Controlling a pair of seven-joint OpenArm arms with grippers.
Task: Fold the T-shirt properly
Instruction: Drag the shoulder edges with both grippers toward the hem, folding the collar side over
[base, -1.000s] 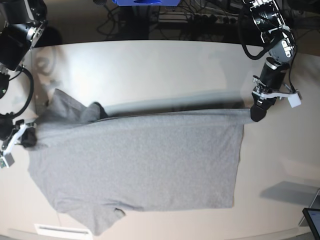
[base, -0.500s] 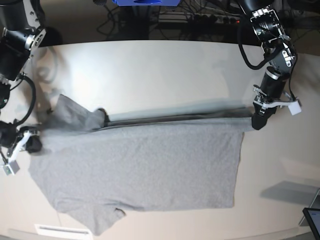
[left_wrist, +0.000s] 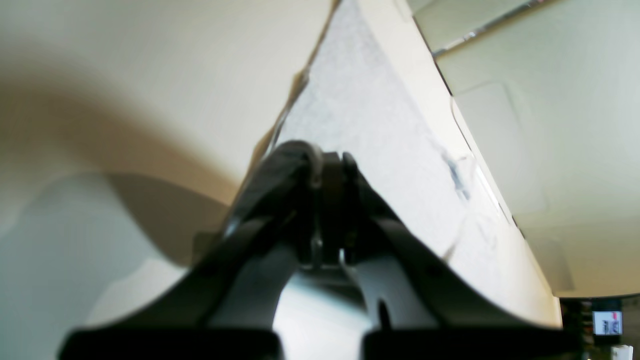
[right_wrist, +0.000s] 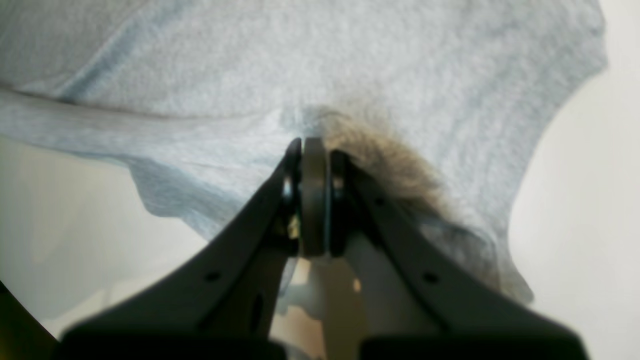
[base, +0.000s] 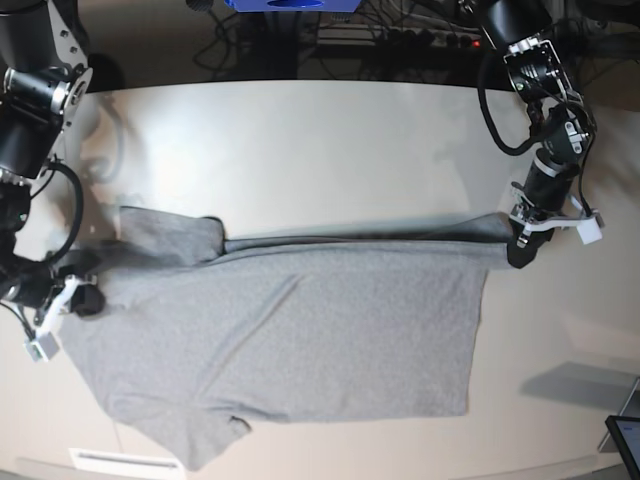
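"How are the two arms standing?"

"Both bend down over the table (base: 300, 140), one at each end of the T-shirt (base: 300, 340). The left gripper (base: 517, 250) points down at one corner of the cloth. The right gripper (base: 80, 298) is well above the table at the other end, by the sleeve."

"What are the jaws doing?"

"Both are pinched tight. In the left wrist view the left gripper (left_wrist: 327, 162) has its two tips pressed together, and the grey cloth (left_wrist: 370, 130) runs away from right at the tips. In the right wrist view the right gripper (right_wrist: 312, 150) is closed on a bunched bit of the T-shirt (right_wrist: 350, 65), and the cloth spreads out past the tips."

"Where is the shirt?"

"It lies mostly flat between the two grippers. The edge between the jaws is pulled into a long line, with a thin fold along it."

"How many things can you count?"

"One shirt, two arms, two grippers, one table. I can see two short sleeves on the shirt."
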